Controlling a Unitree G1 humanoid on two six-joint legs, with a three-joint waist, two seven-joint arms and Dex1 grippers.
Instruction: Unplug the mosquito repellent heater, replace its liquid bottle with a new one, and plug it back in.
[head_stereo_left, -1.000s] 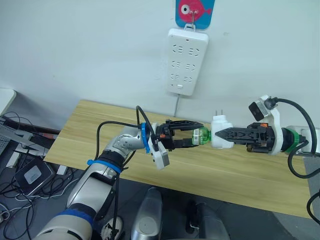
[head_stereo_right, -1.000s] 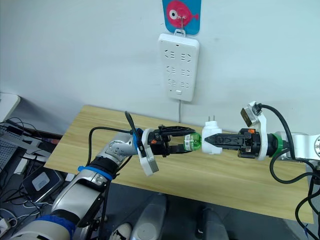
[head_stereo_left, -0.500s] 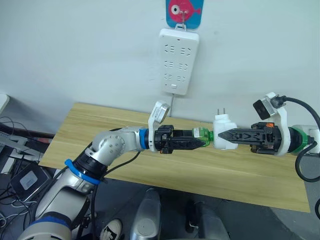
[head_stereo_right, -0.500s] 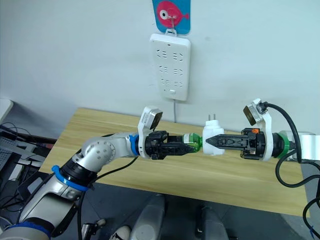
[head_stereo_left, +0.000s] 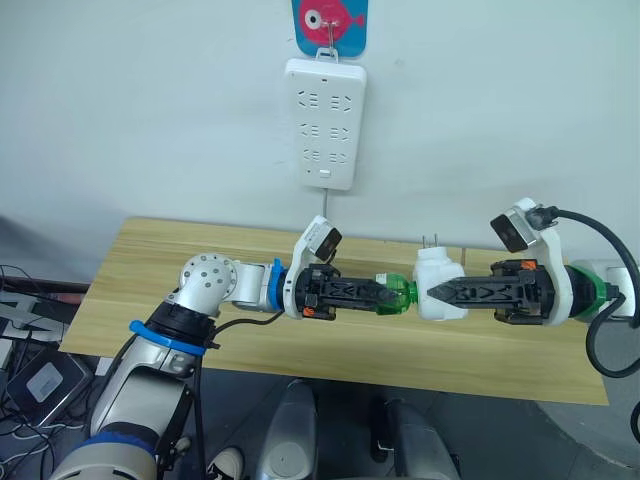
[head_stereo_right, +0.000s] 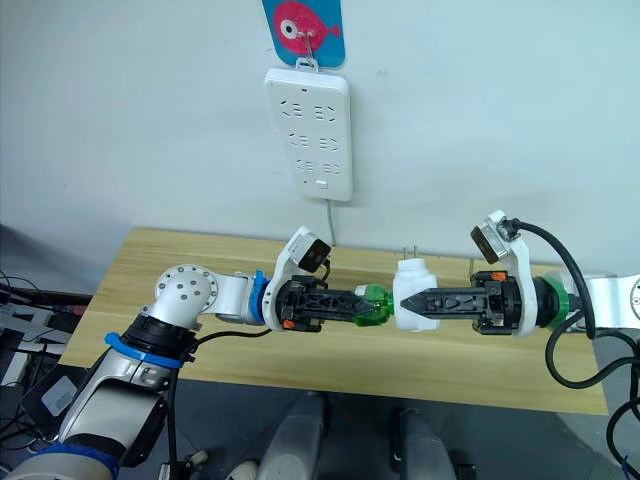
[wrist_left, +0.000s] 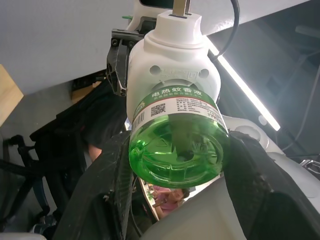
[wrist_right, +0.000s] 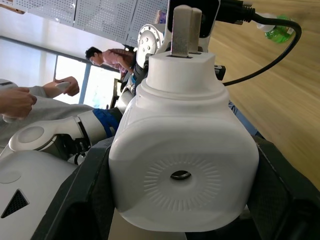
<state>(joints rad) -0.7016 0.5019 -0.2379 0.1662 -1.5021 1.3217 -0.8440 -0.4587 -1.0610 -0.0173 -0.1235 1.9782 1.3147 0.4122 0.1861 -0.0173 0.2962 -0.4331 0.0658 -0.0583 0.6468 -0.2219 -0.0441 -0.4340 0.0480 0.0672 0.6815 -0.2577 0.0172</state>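
The white mosquito repellent heater hangs above the table, prongs up, with my right gripper shut on its sides. A green liquid bottle meets the heater's underside neck first, and my left gripper is shut on its body. In the left wrist view the bottle's base faces the camera with the heater behind it. In the right wrist view the heater's side face with its round hole sits between my fingers. A second small green bottle with a white end lies on the table.
A long white power strip hangs on the wall under a blue fish hook, its cord dropping behind the wooden table. Cables and equipment lie on the floor at the left. People show in the right wrist view.
My left wrist has rolled over, its camera going from below the arm to above it, with the bottle still against the heater. The head view has shifted; the right gripper keeps its hold.
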